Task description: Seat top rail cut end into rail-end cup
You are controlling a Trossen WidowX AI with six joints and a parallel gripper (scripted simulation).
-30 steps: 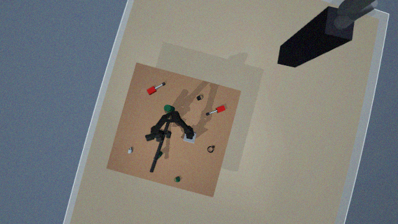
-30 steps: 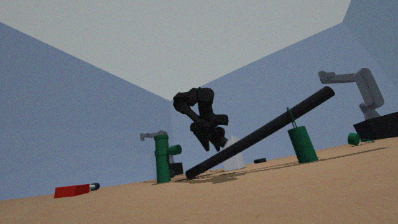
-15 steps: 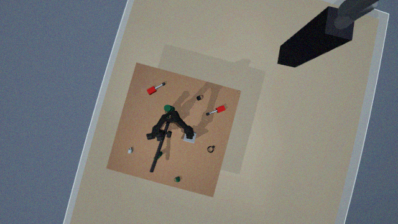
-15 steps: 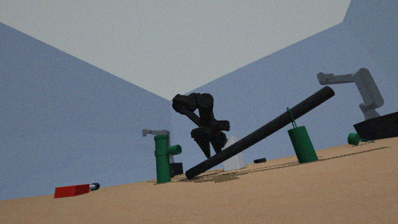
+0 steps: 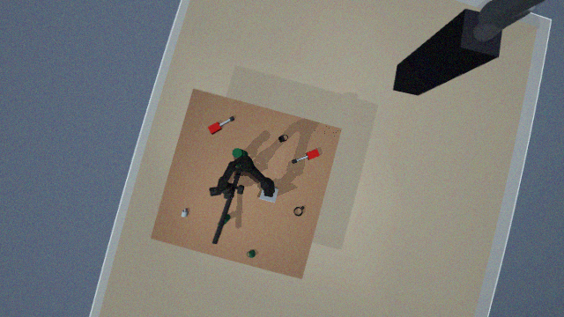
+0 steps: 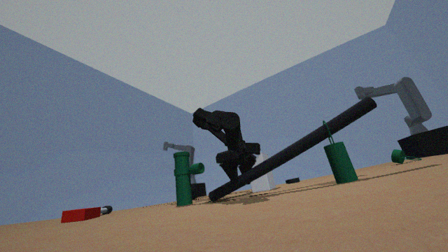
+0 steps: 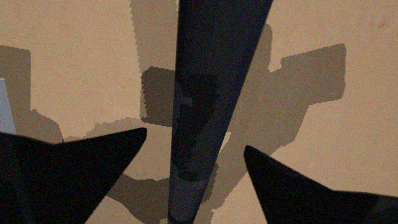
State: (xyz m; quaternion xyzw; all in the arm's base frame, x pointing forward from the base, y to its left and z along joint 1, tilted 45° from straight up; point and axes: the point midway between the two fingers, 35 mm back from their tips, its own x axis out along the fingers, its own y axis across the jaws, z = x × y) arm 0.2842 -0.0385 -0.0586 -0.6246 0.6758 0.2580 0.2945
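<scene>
The black rail (image 5: 219, 231) (image 6: 297, 148) (image 7: 220, 40) slants through the wire loop (image 6: 330, 134) above the short green post (image 6: 341, 162). Its lower end is down by the table beside the big green post (image 5: 238, 153) (image 6: 183, 192), below the rail-end cup (image 6: 197, 168) and outside it. The brace band (image 6: 180, 172) is on the post's upper part, a little below the cap (image 6: 181, 154). My gripper (image 6: 241, 179) (image 7: 196, 141) is open, pointing down at the rail's lower part. In the wrist view the rail runs between the spread fingertips; contact cannot be told.
My arm stands on a white base (image 5: 270, 199) (image 6: 263, 182) beside the rail. Red-handled tools (image 5: 214, 128) (image 5: 313, 154), a black ring (image 5: 299, 211), a small black clamp (image 5: 283, 138), a small green cap (image 5: 251, 254) (image 6: 397, 156) and a small pale part (image 5: 184, 213) lie around.
</scene>
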